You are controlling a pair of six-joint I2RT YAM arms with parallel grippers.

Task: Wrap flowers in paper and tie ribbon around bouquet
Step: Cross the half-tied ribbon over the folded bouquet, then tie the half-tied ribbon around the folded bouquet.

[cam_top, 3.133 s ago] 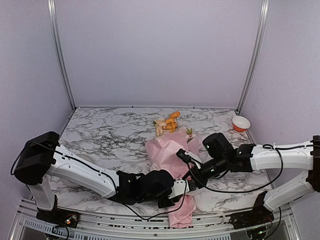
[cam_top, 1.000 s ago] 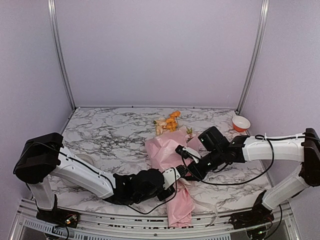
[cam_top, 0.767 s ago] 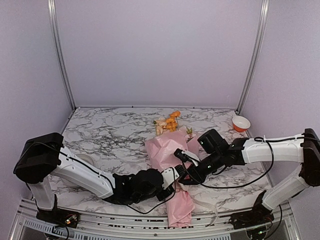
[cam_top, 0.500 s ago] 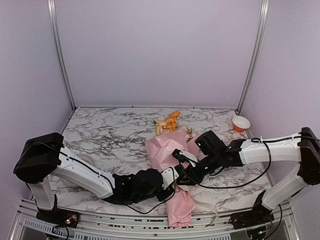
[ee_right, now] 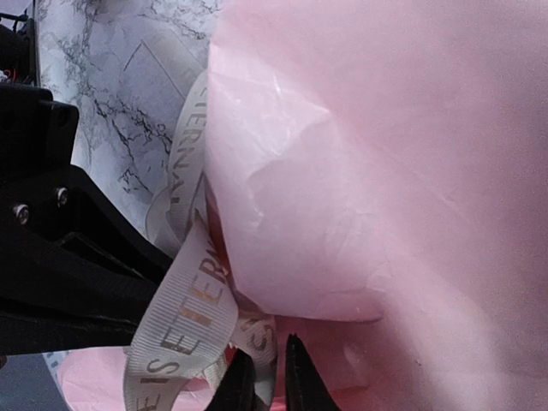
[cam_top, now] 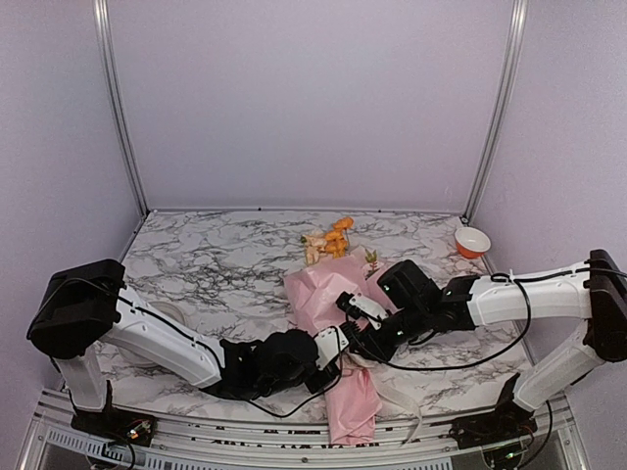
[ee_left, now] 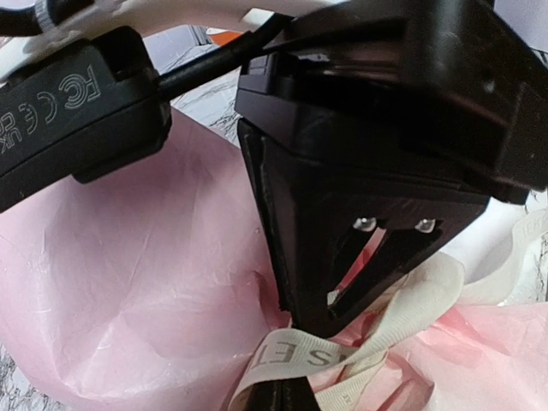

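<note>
The bouquet (cam_top: 338, 304) lies along the table, a cone of pink paper (ee_right: 402, 154) with the flowers (cam_top: 329, 240) showing orange and whitish at its far end. The cream ribbon (ee_left: 301, 360), printed with letters, loops at the cone's narrow middle. My left gripper (cam_top: 336, 354) is shut on the ribbon, its fingers (ee_left: 287, 396) pinching one band from below. My right gripper (cam_top: 356, 338) comes in from the right and almost meets the left one. Its narrow jaws (ee_right: 264, 370) hold another ribbon (ee_right: 184, 317) strand between them. A loose ribbon tail (cam_top: 404, 403) trails to the front right.
A small red-and-white bowl (cam_top: 472, 241) stands at the back right corner. A grey disc (cam_top: 165, 312) peeks out behind my left arm. The right gripper's black body (ee_left: 377, 163) fills much of the left wrist view. Metal rails run along the near table edge (cam_top: 294, 431).
My right gripper has come down a little, and its jaws have closed in on a ribbon strand. The left gripper has shifted a little, turned and shut.
</note>
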